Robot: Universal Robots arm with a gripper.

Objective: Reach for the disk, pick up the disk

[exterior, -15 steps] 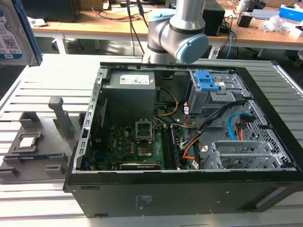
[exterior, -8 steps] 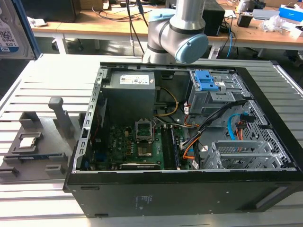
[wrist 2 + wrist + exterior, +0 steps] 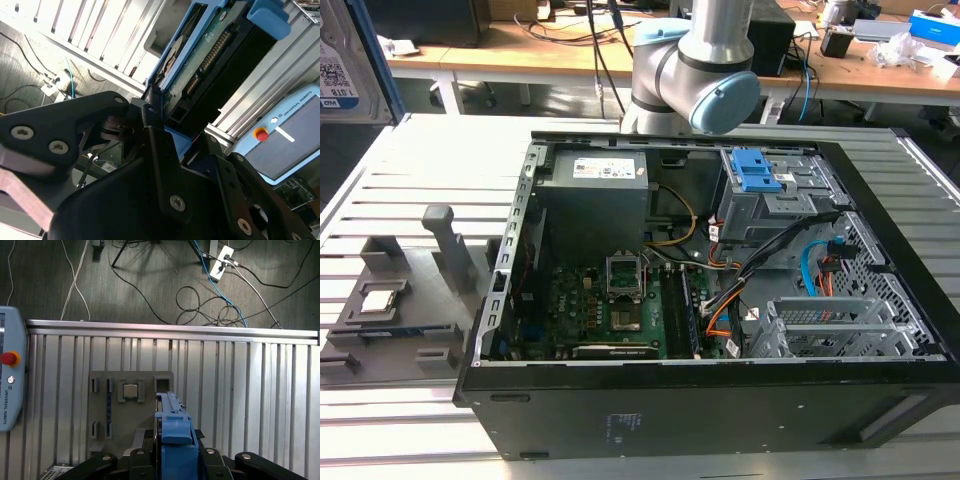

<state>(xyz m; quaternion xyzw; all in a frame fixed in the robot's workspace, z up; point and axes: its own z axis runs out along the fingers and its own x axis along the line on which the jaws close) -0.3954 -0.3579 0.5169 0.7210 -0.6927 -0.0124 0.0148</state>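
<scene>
gripper clamped on disk, black fingers pinching its blue carrier frame. circuit-board side of disk faces second wrist view. disk held edge-on above slatted table, apart from grey fixture carrying cpu chip. teach pendant at table edge. open pc case mid-table in exterior view.

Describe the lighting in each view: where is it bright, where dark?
Exterior view: the slatted table is bright, the computer case shadowed inside. Second wrist view: the slats glare white behind the disk; the jaws look black. First wrist view: even light on the table, dim floor.
</scene>
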